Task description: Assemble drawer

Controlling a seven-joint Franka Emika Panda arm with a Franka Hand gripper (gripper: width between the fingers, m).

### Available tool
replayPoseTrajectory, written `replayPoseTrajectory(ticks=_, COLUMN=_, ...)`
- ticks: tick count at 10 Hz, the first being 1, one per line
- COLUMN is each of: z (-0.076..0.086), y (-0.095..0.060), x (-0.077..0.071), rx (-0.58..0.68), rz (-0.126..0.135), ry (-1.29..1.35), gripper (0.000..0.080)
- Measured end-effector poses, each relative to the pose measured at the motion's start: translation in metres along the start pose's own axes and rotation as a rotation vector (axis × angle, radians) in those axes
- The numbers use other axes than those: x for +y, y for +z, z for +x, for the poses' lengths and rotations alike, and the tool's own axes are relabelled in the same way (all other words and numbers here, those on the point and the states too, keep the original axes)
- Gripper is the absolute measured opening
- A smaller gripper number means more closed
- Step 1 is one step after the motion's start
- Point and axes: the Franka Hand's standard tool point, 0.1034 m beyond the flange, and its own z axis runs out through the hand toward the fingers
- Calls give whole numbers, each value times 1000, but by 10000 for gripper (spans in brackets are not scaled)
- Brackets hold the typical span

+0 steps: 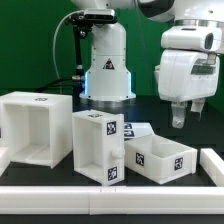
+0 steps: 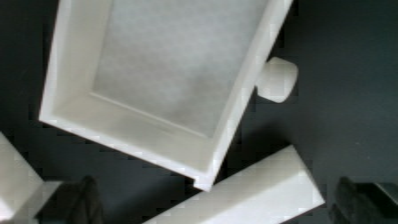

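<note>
The large cube-shaped shell (image 1: 35, 125) stands on the table at the exterior view's left, its open side facing the camera. One tray (image 1: 97, 145) stands on end in the middle. The second tray (image 1: 160, 158) lies open side up to its right. The wrist view looks into this tray (image 2: 160, 70), which has a round knob (image 2: 279, 78) on one wall. My gripper (image 1: 185, 116) hangs above the table just behind and right of this tray. It is open and empty, with both dark fingers (image 2: 68, 200) apart from the tray.
The marker board (image 1: 138, 130) lies behind the trays. White border bars run along the front (image 1: 110, 198) and the right (image 1: 212, 162). A white strip (image 2: 267, 195) lies below my open fingers in the wrist view. The robot base (image 1: 105, 70) stands at the back.
</note>
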Motion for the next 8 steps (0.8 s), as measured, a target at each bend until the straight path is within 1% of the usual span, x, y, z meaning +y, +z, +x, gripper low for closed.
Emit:
replayPoseTrajectory(ticks=1, z=-1, y=0, x=0, rx=-4, rz=-6, ry=2, gripper=650)
replayPoseTrajectory(ticks=8, z=-1, y=1, x=-1, rx=-4, rz=-3, ry=3, gripper=650)
